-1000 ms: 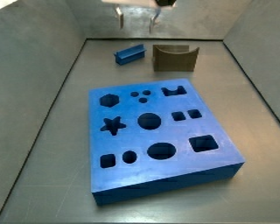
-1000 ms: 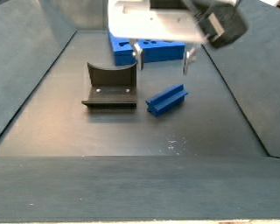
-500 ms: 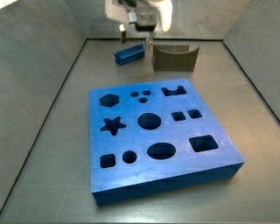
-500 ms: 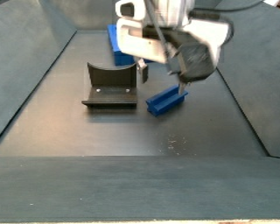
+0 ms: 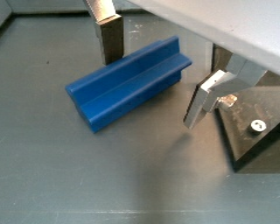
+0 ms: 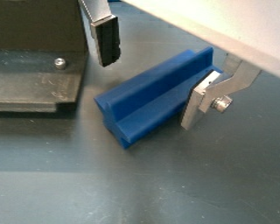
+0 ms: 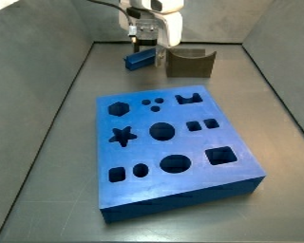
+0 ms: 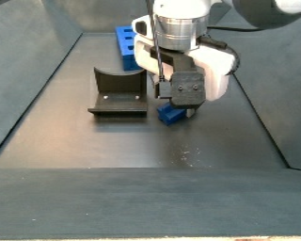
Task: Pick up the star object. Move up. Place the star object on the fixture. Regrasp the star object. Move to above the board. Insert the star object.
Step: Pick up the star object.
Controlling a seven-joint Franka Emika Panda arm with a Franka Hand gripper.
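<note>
Side view: gripper (image 7: 143, 49) low over grey floor (image 7: 66, 123).

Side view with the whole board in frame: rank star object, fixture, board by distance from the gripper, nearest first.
1. star object: lying between the fingers of the gripper.
2. fixture: just beside, at the far end.
3. board: farthest, toward the camera.
</note>
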